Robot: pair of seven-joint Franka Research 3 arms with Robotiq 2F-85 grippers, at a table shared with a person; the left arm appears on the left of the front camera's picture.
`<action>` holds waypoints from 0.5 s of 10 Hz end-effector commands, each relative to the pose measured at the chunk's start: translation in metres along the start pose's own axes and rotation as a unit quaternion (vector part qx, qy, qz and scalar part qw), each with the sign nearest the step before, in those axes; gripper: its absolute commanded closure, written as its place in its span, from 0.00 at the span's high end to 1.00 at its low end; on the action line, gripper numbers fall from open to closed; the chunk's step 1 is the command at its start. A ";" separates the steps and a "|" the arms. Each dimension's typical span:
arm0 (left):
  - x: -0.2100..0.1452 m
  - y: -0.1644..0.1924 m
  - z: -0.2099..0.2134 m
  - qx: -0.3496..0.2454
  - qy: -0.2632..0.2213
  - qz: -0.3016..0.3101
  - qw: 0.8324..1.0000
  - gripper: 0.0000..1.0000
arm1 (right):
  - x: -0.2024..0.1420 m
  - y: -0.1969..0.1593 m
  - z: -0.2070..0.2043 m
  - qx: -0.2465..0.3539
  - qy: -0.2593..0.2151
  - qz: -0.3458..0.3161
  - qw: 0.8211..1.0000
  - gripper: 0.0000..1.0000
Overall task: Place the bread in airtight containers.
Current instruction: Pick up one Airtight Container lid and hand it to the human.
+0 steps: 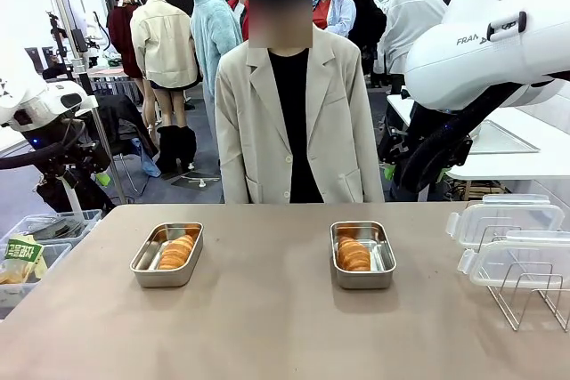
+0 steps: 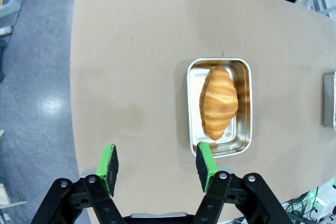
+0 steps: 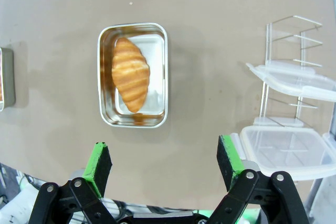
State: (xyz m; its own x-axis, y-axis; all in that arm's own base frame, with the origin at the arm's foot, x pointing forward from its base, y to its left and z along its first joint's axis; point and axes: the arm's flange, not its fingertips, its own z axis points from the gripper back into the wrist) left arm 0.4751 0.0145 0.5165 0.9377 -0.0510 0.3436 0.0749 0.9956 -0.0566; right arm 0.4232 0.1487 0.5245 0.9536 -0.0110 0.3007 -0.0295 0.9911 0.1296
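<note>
**Both claws open and empty above the bench, one roll in each pan**

From the front camera I saw two steel pans on the bench (image 1: 267,335), well apart, both uncovered. The left pan (image 1: 165,275) sat left of the middle and the right pan (image 1: 363,278) sat right of it. Each held a single golden, ridged roll lying flat on its floor: the left roll (image 1: 175,252) was angled slightly along its pan, and the right roll (image 1: 354,254) filled most of the left half of its pan.

Two clear lids (image 1: 506,220) with white rims were at the far right of the bench on a wire rack (image 1: 527,300), one higher and farther, one lower and nearer. I could not tell quite how they were propped.

Through the left wrist camera, the left claw (image 2: 157,163) hung above the bench with its green pads spread and nothing between them. The pan with its roll lay just past one pad.

Through the right wrist camera, the right claw (image 3: 164,162) stood spread wide and also empty, with the right pan beyond it and the lids off to one side.

A person (image 1: 298,122) in a pale jacket stood at the far edge, behind the pans.
</note>
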 end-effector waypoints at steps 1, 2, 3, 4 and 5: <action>0.000 0.001 0.003 0.011 0.001 0.003 1.000 0.77 | -0.001 0.000 -0.002 0.002 0.003 0.001 1.000 1.00; 0.000 0.001 0.003 0.011 0.001 0.003 1.000 0.77 | -0.001 0.000 -0.002 0.002 0.003 0.001 1.000 1.00; 0.000 0.001 0.003 0.011 0.001 0.003 1.000 0.77 | -0.001 0.000 -0.002 0.002 0.003 0.001 1.000 1.00; 0.000 0.001 0.003 0.011 0.001 0.003 1.000 0.77 | -0.001 0.000 -0.002 0.002 0.003 0.001 1.000 1.00; 0.000 0.001 0.003 0.011 0.001 0.003 1.000 0.77 | -0.001 0.000 -0.002 0.002 0.003 0.001 1.000 1.00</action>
State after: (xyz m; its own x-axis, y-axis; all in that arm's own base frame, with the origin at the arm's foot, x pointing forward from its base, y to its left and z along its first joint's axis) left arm 0.4751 0.0145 0.5165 0.9377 -0.0510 0.3436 0.0749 0.9956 -0.0566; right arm 0.4232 0.1487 0.5245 0.9536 -0.0109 0.3007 -0.0295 0.9911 0.1296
